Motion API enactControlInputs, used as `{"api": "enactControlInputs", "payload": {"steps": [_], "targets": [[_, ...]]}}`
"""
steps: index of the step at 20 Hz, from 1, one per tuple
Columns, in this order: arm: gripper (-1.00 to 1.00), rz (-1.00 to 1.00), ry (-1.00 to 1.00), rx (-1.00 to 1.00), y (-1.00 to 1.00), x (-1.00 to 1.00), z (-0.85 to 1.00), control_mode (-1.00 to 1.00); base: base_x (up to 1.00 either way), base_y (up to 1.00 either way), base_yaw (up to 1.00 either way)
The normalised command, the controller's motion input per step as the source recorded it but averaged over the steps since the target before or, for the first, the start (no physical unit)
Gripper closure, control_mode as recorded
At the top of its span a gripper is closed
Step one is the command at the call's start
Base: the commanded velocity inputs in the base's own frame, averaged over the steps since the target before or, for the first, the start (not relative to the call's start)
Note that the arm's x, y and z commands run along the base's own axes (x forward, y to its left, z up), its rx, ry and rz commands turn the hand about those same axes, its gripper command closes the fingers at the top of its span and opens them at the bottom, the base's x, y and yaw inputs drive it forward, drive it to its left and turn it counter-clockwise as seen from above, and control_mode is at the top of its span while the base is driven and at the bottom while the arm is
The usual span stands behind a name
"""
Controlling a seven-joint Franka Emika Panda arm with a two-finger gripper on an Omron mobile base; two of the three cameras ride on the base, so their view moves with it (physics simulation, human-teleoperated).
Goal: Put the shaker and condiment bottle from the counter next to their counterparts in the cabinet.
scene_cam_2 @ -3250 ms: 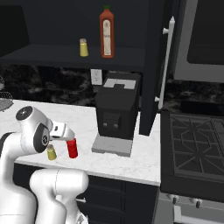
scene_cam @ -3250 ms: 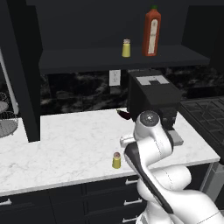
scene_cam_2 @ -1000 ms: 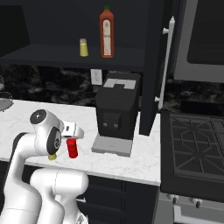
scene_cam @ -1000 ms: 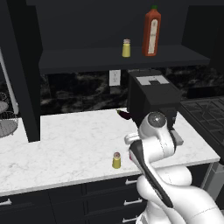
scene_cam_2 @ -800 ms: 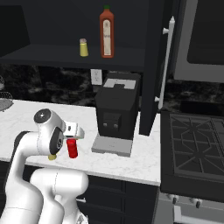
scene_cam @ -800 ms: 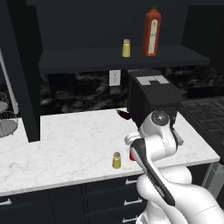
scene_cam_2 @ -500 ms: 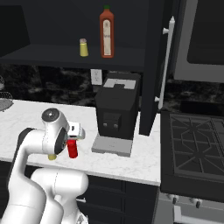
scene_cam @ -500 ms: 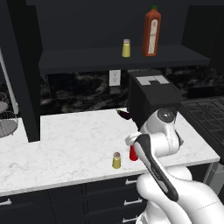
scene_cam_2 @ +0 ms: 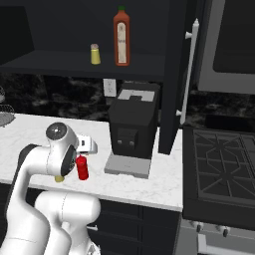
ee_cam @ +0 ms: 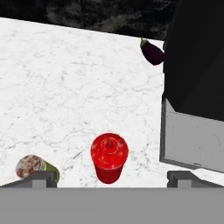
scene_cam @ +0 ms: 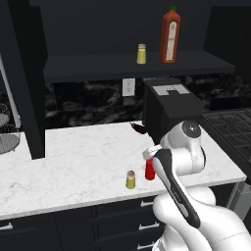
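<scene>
Left base view: condiment bottle (scene_cam: 149, 170) stands on the counter (scene_cam: 73, 162) just under your end effector (scene_cam: 151, 156); hand view: fingertips (ee_cam: 42, 178) spread, empty, bottle between them and centred, so no centring needed before descending.

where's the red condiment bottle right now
The condiment bottle stands upright on the counter near its front edge, just right of the shaker and left of the black coffee machine. In the hand view it sits below the gripper.
</scene>
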Motion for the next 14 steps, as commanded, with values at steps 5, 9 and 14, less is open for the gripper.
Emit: {"api": "enactControlInputs", "payload": {"steps": [5, 9, 14], "targets": [[-1.0, 0.02, -0.18, -0.02, 0.01, -0.01, 0.05, -1.0, 0.0, 0.0, 0.0], [-1.0, 0.02, -0.04, 0.0, 0.01, 0.0, -0.01, -1.0, 0.0, 0.0, 0.0], [-1.0, 0.05, 0.0, 0.0, 0.0, 0.0, -0.27, -1.0, 0.0, 0.0, 0.0]]}}
